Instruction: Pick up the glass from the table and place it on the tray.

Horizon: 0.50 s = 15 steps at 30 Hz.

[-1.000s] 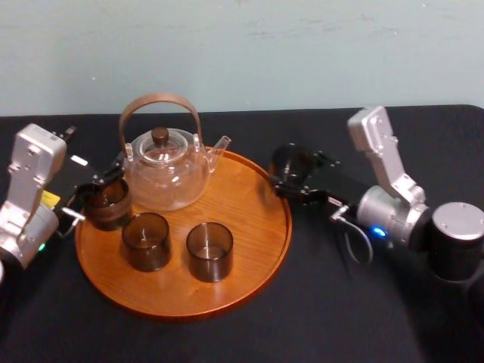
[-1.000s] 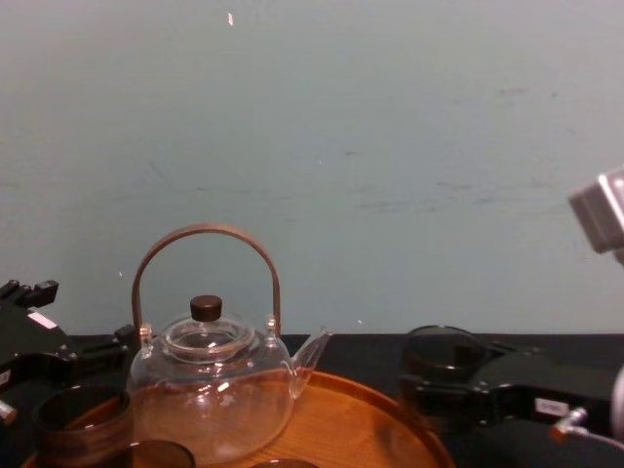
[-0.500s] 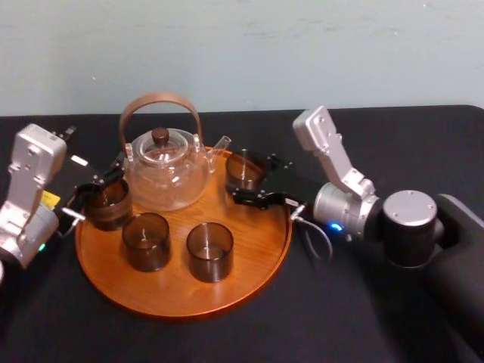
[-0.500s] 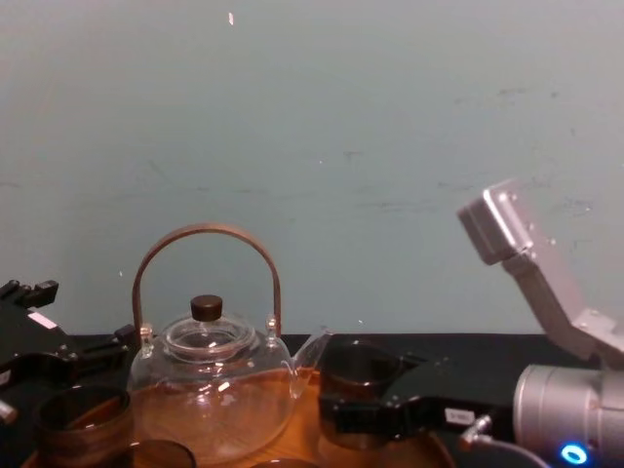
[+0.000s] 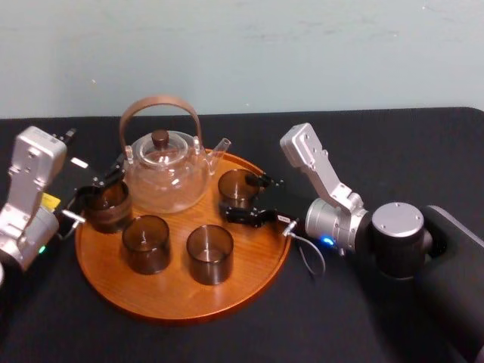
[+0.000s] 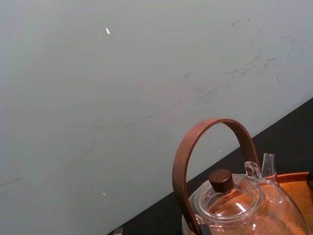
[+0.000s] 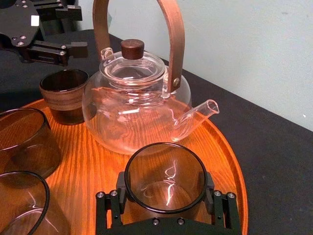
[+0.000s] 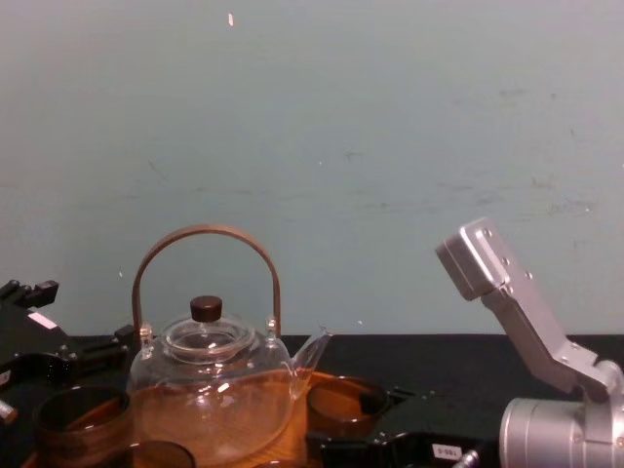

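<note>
From the head we see the right gripper [image 5: 246, 199] pinching the glass [image 5: 234, 186] over the tray [image 5: 249, 249] beside the teapot [image 5: 165, 170], the left gripper [image 5: 97, 187] idle at the tray's left edge; the right wrist shows both fingers [image 7: 120, 193] pressed against the glass; from the chest, the glass stands right of the teapot.

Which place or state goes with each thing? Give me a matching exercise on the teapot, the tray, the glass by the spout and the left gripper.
Things:
A. glass teapot
B. tray
C. smoky glass nearest the spout
D. left gripper

Places or states:
1. between the right gripper's jaws, over the tray
2. at the tray's left edge, beside a brown glass
3. round orange-brown wood on the black table
4. at the tray's back, lid on

Pairs: A-4, B-3, C-1, D-2.
</note>
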Motion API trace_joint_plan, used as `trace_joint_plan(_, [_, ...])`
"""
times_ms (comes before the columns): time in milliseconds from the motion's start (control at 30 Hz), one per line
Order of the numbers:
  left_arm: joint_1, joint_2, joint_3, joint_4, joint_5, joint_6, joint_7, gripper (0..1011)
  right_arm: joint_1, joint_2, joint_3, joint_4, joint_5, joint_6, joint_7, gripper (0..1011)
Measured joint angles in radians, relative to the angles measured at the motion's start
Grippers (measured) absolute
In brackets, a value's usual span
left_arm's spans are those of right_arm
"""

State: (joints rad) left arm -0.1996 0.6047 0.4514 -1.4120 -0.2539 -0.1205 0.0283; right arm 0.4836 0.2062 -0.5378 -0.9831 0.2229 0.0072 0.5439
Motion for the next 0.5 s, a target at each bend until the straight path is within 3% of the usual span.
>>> trace_joint_plan(400, [0.0,0.0,0.0,0.0,0.0,0.0,0.0,1001,-0.002,0.0,-0.001,-0.002,-0.001,0.003,-0.001,904])
trace_joint_plan(500, [0.0,0.0,0.0,0.0,0.0,0.0,0.0,1001,-0.003,0.001,-0.001,-0.002,-0.004,0.006,-0.001,958])
